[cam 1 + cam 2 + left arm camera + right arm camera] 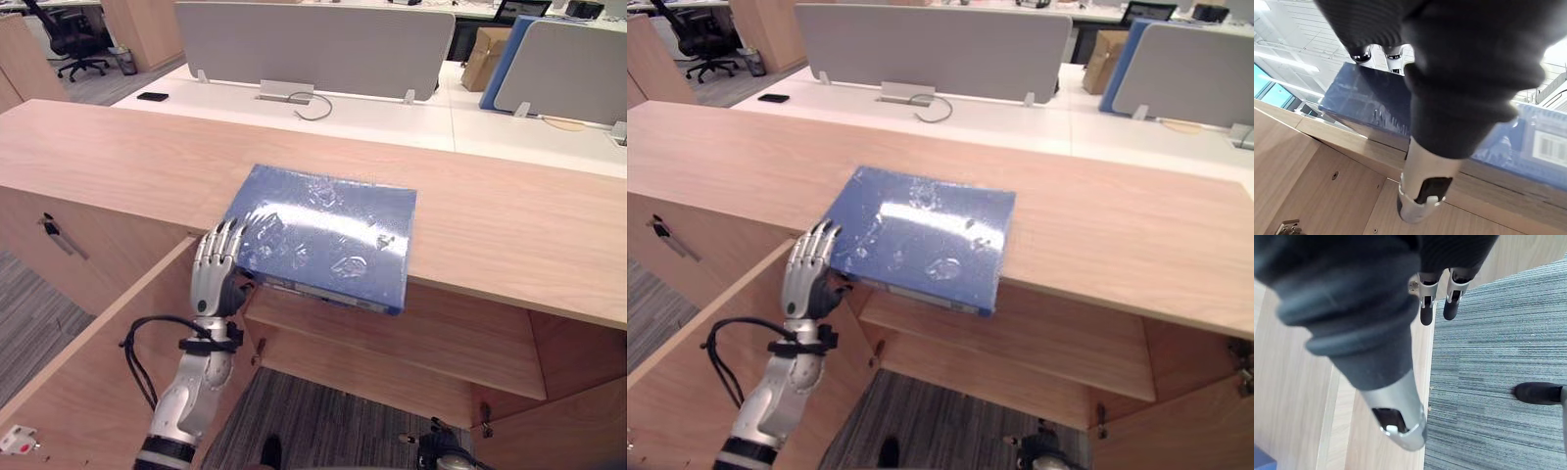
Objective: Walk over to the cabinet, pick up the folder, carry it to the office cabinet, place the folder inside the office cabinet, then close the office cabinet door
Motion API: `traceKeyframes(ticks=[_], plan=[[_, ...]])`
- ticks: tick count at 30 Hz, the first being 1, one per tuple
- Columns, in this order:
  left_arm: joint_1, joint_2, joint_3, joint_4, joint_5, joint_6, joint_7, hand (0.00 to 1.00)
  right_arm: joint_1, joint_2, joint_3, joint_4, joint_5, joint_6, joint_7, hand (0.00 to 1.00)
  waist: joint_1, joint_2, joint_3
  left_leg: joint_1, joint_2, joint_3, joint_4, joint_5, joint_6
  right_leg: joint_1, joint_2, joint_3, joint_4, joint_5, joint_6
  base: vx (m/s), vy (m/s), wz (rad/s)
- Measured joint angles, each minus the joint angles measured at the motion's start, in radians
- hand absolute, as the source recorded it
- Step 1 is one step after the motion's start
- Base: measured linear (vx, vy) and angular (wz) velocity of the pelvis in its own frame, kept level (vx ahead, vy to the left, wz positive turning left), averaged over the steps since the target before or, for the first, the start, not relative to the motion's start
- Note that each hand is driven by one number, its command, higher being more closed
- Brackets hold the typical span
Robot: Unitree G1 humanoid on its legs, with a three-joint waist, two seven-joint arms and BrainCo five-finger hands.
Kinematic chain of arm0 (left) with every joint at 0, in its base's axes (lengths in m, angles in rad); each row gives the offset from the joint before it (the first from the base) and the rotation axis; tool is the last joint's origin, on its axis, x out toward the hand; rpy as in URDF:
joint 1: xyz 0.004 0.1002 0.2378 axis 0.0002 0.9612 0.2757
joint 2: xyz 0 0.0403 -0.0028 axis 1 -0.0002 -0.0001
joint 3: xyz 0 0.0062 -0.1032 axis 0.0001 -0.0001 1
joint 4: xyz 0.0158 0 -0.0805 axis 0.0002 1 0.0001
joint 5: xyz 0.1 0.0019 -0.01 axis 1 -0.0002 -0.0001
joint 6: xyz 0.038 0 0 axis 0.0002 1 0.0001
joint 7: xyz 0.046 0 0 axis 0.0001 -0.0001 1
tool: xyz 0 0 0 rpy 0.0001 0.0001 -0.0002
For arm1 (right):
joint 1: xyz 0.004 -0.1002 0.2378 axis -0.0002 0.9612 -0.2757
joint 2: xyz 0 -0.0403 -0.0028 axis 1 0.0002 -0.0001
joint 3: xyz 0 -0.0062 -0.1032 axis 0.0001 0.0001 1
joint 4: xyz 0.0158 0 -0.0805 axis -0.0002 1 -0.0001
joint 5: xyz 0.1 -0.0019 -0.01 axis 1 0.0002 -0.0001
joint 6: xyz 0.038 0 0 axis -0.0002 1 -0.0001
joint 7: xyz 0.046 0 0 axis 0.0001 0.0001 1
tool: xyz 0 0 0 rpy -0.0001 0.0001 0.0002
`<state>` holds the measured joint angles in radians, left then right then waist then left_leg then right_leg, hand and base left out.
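Note:
A blue folder [323,235] wrapped in clear film lies flat on the wooden cabinet top [118,157], its near edge overhanging the open compartment below. My left hand [214,274] is raised at the folder's near left corner. Its straight fingers [813,245] rest against that edge, and in the left wrist view the thumb [1422,191] reaches out below the folder [1366,98]. My right hand [446,455] hangs low by the cabinet's base over the grey carpet, fingers [1426,313] relaxed and holding nothing.
The cabinet door [88,372] stands open at my left, with a lock [18,441] near its lower corner. A shelf [411,333] runs inside the compartment. Behind the cabinet are white desks with grey dividers [313,44], a cardboard box [485,54] and an office chair [69,39].

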<state>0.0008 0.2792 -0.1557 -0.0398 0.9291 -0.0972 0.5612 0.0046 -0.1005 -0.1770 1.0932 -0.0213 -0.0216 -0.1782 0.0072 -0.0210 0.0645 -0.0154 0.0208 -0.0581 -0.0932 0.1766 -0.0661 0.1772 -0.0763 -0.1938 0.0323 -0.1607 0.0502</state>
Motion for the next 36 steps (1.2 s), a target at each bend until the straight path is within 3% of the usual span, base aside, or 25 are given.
traceKeyframes(ticks=[17,18,36], plan=[[-0.083,-0.004,-0.01,0.066,-0.007,0.023,0.011,0.0,-0.01,-0.001,-0.001,0.0,-0.002,0.001,-0.001,0.0,-0.013,0.012,0.004,0.019,0.0,0.014,0.0,-0.01,-0.002,0.017,-0.001,0.012,-0.01,0.0,0.0,0.0,0.0,-0.01],[-0.088,-0.004,-0.014,0.073,-0.011,0.024,0.012,1.0,-0.01,-0.001,-0.001,0.0,-0.002,0.001,-0.001,0.0,-0.013,0.012,0.004,0.019,0.0,0.015,0.0,-0.011,-0.002,0.017,-0.001,0.012,-0.01,0.0,0.0,0.0,0.0,0.0],[-0.136,-0.032,-0.045,0.076,-0.049,0.011,0.049,1.0,-0.012,-0.001,0.0,0.002,-0.002,0.003,-0.013,0.0,-0.017,0.013,0.003,0.034,-0.002,0.049,0.0,-0.024,0.001,0.019,-0.005,0.043,-0.01,0.0,0.001,0.0,0.004,-0.05]])
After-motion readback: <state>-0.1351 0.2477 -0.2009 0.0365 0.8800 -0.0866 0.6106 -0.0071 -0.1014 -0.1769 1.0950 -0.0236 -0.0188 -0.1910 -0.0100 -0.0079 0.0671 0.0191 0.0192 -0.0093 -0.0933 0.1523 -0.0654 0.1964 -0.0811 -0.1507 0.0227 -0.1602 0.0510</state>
